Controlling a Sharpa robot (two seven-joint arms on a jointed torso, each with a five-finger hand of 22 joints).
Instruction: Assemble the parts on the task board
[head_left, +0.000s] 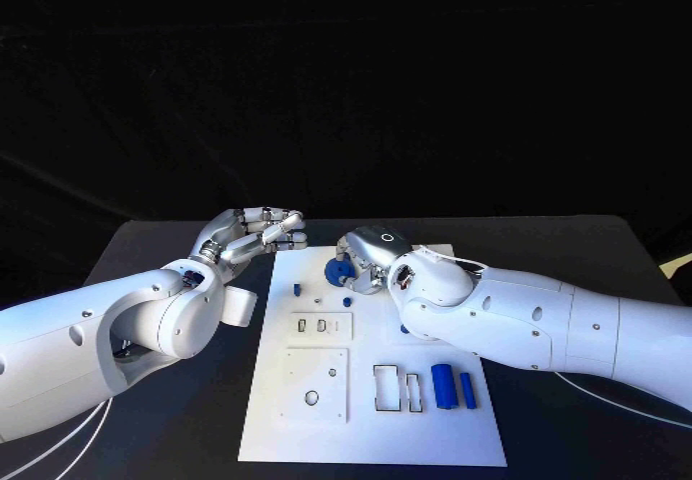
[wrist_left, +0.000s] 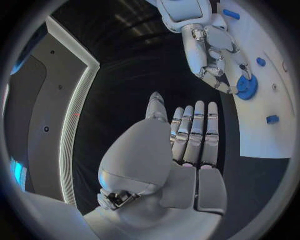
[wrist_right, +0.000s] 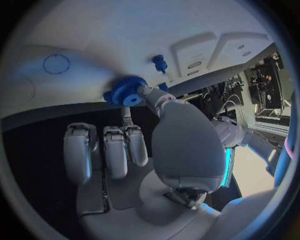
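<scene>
Head view shows you the right hand (head_left: 368, 262) pinching a blue gear (head_left: 336, 272) at the board's (head_left: 378, 440) far edge, near 12 o'clock. Your left hand (head_left: 257, 235) hovers just beyond its 11 o'clock corner, holding nothing, fingers loosely extended. Two blue cylinders (head_left: 451, 387) lie around 4 o'clock.

Right hand (head_left: 369, 262) sits over the board's (head_left: 289, 420) far end on the blue gear (head_left: 336, 271), blocking that corner. Left hand (head_left: 257, 236) hovers just off the far left edge. Two cylinders (head_left: 453, 386) stand near right; near-left board holds a square white plate.
</scene>
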